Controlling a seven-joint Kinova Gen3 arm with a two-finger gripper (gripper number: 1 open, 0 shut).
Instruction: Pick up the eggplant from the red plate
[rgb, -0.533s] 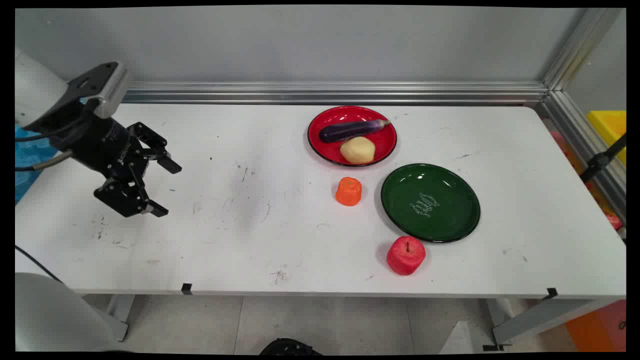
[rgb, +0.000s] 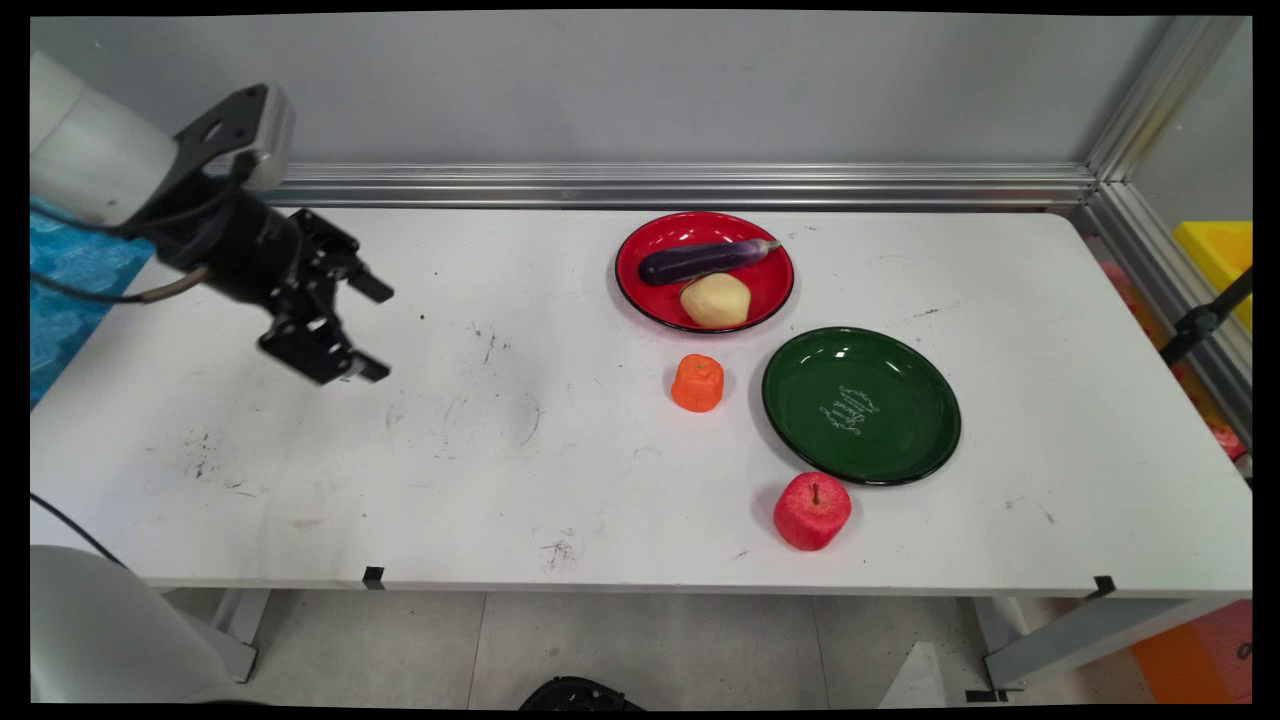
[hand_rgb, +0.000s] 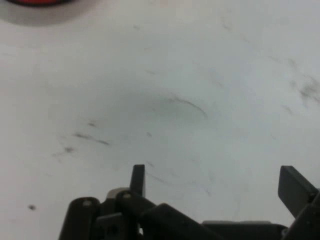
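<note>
1. Far left: claw (rgb: 378, 332) hanging in the air over the bare, scuffed left part of the white surface (rgb: 520, 480), tilted down and toward the right. Fingers (hand_rgb: 295, 187) spread wide apart in both views, gripping nothing and touching nothing. Only marked white surface between them in the hand view.
2. Well to the right of the claw, and nearest to it of all the objects: a small orange toy fruit (rgb: 697, 383), standing alone on the surface.
3. Beyond that fruit, toward the wall: a red plate (rgb: 630, 290) carrying a purple eggplant (rgb: 700, 261) laid across its far half and a pale potato (rgb: 715, 300) touching the eggplant on the near side.
4. Further right again: an empty green plate (rgb: 900, 440), just beside the orange fruit and close to the red plate.
5. At the green plate's near rim, far from the claw: a red apple (rgb: 811, 511), upright, stem up, near the surface's front edge.
</note>
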